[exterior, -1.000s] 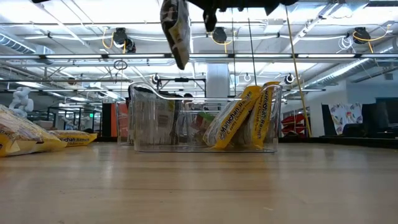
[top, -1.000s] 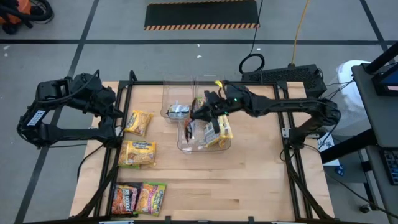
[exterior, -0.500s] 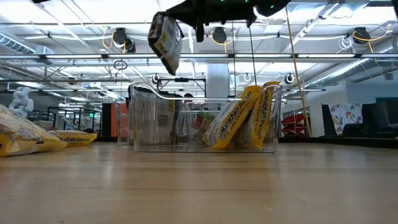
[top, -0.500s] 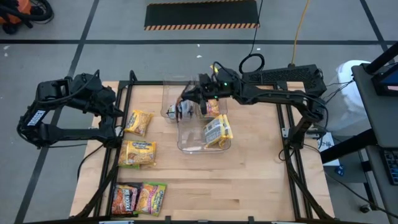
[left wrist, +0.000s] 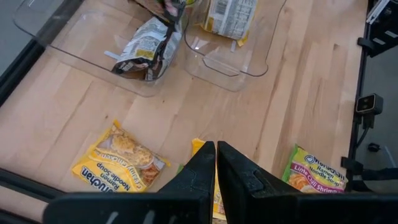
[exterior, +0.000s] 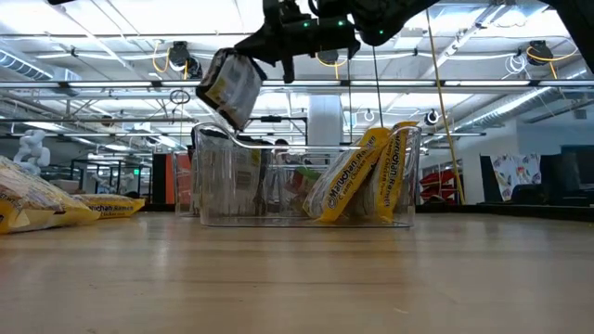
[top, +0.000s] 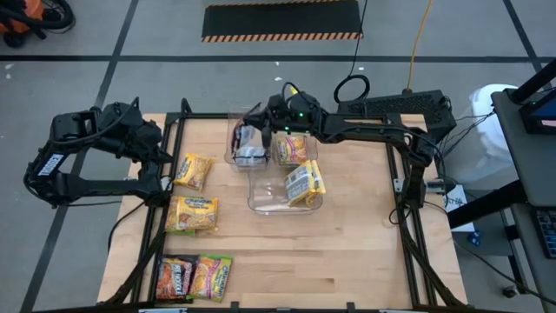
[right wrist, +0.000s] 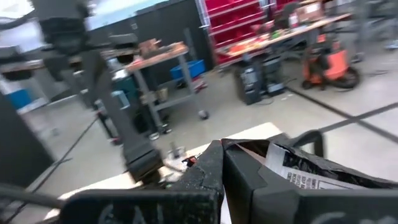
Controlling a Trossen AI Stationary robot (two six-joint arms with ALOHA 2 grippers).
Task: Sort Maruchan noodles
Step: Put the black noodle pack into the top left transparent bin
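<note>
Wooden desk (top: 347,235) carries clear bins (top: 287,202). My right pincer (top: 261,130) grips a dark packet (top: 249,142) above the far bin, positioned for sorting by colour. Left pincer (left wrist: 216,155), closed and empty, waits beside the yellow packets (top: 193,171).

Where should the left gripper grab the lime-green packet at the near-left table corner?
Likely from straight above, pinching a long edge or crimped end: the lime-green packet lies flat beside the orange-red packet, leaving its outer edge free. The left gripper is shut and would need opening.
</note>
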